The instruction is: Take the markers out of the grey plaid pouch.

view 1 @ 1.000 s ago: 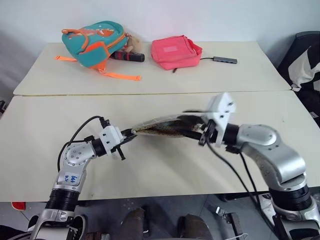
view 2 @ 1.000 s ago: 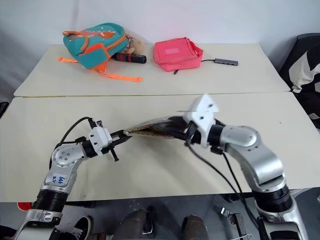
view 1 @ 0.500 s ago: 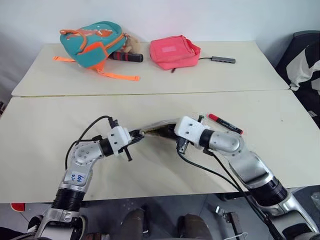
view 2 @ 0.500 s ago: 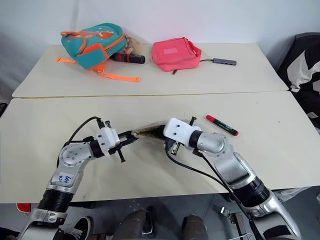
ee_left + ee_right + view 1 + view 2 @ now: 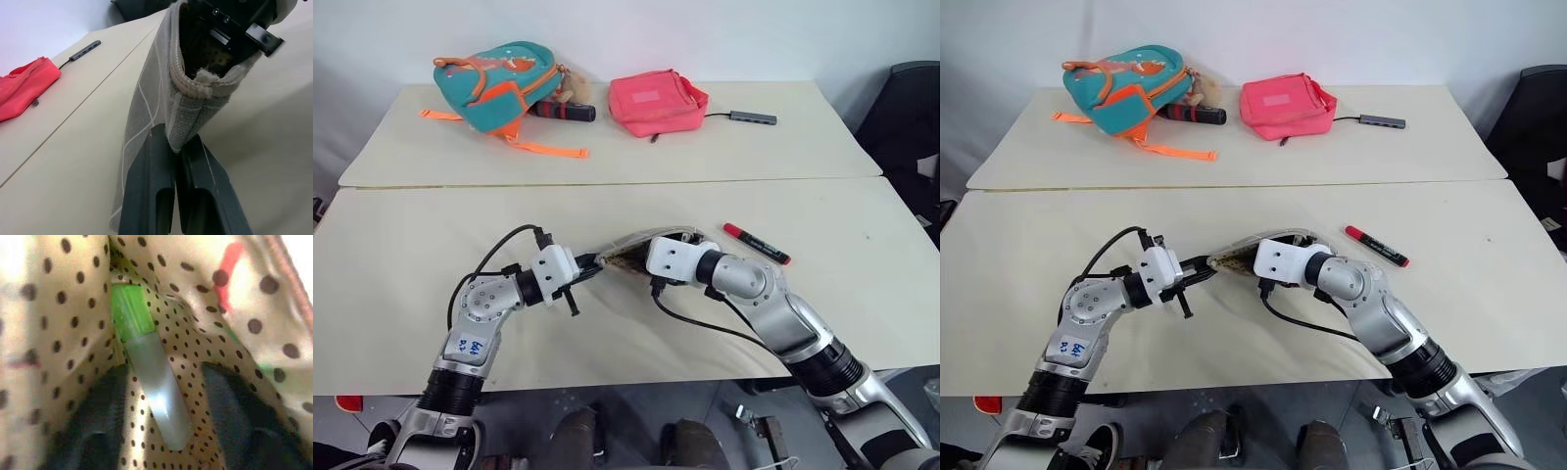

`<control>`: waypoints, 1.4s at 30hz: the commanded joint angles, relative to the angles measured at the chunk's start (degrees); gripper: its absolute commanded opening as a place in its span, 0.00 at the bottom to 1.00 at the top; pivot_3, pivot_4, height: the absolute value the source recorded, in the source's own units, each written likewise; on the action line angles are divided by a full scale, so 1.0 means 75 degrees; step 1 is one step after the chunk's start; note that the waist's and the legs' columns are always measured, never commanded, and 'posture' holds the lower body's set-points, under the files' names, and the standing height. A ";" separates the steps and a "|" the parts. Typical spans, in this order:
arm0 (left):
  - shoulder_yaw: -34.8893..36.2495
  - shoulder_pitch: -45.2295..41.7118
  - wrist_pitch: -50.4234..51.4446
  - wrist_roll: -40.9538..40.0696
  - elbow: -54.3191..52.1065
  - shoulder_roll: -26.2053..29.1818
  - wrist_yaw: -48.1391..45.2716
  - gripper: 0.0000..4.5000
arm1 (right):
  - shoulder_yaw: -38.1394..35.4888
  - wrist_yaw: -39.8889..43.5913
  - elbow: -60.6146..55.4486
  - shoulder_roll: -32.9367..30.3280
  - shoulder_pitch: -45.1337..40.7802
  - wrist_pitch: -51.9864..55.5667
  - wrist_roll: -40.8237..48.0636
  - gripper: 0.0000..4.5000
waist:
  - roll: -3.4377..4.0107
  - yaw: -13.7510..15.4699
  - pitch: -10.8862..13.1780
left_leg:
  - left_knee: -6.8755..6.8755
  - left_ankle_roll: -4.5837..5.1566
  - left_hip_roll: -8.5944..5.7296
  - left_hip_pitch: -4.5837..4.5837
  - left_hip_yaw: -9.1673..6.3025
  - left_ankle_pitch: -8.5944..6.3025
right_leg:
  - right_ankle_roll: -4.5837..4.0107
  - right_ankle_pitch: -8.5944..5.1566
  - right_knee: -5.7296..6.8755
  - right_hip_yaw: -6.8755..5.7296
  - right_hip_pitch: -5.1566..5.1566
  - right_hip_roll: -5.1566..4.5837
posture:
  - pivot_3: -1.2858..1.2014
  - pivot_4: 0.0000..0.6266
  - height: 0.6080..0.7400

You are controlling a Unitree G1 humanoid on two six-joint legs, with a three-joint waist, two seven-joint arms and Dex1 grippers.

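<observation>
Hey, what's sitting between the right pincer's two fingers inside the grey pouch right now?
The green marker lies between the right pincer's fingers, against the pouch's dotted beige lining. The fingers stand apart on either side of it, as the right wrist view shows.

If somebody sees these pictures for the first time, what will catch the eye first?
Two grippers meet at the grey plaid pouch on the near table: the left gripper pinches its end, the right gripper reaches inside with fingers apart around a light green marker. A red-capped marker lies beside the pouch, on its right.
</observation>
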 commanded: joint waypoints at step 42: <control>0.0217 -0.0034 0.0753 -0.1047 -0.0609 -0.0356 -0.0747 0.00 | -0.0088 -0.0354 0.1882 0.1218 -0.0641 -0.1374 -0.1520 0.10 | 0.0000 -0.0155 0.0000 | 0.0003 -0.0005 0.0006 0.0001 -0.0007 0.0004 | 0.0000 0.0000 0.0020 0.0006 0.0007 0.0024 | 0.52 0.24 1.00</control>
